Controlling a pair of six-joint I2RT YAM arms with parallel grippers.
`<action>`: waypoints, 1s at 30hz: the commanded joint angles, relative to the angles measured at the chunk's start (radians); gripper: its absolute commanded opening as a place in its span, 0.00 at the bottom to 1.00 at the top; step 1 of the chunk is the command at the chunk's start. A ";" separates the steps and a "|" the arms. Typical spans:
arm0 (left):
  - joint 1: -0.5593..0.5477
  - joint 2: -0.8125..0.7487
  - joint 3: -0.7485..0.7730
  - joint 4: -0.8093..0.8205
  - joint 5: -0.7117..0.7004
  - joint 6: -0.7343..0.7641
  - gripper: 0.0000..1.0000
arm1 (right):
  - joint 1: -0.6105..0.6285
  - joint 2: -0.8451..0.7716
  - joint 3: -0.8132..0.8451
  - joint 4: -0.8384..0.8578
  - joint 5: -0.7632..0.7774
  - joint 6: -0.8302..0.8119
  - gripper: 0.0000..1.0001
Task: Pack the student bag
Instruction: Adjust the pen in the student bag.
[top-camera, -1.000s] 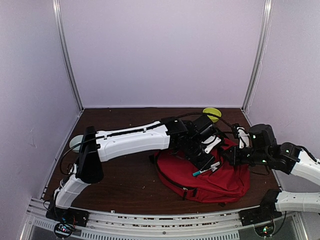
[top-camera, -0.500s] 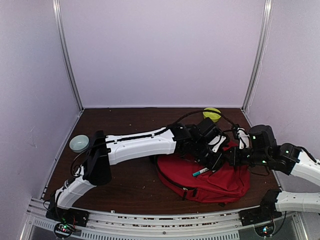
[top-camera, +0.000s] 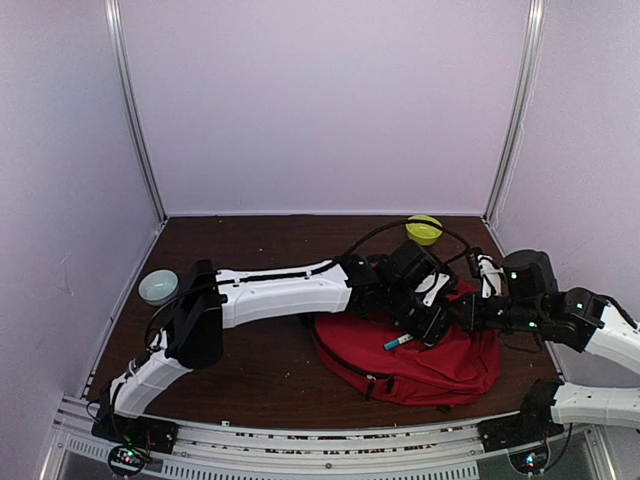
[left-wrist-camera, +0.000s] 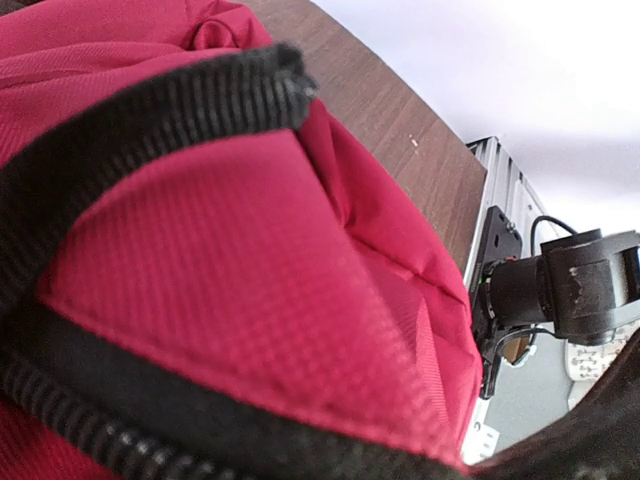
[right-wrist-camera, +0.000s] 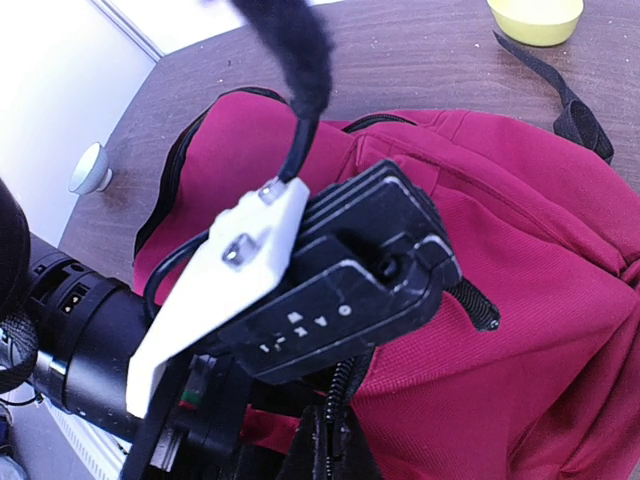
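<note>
We find the student bag (top-camera: 440, 365) lying at the tabletop's (top-camera: 250, 250) 4 o'clock, with both arms crowded over its top. The left claw (top-camera: 432, 325) sits right down on the red fabric; spread or pinching, we cannot tell. The right claw (top-camera: 468, 314), at its 1 o'clock, is pressed together, on what we cannot make out. A teal-tipped pen (top-camera: 398, 343) lies on the bag at the left claw's 8 o'clock, outside any pocket as far as we can judge. There's the danger: that sloping fabric could let it roll off onto the wood. And with the claws this near each other, one careless swing may knock them together or snag the black webbing (left-wrist-camera: 150, 110).
</note>
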 joint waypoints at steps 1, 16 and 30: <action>-0.001 -0.070 -0.037 0.097 0.049 0.022 0.45 | 0.009 -0.017 0.012 0.017 -0.018 -0.012 0.00; -0.002 -0.370 -0.321 0.208 0.077 0.076 0.63 | 0.009 -0.019 0.027 -0.003 -0.010 -0.014 0.00; 0.006 -0.415 -0.486 -0.128 -0.344 0.622 0.59 | 0.009 -0.021 0.022 -0.004 -0.016 -0.009 0.00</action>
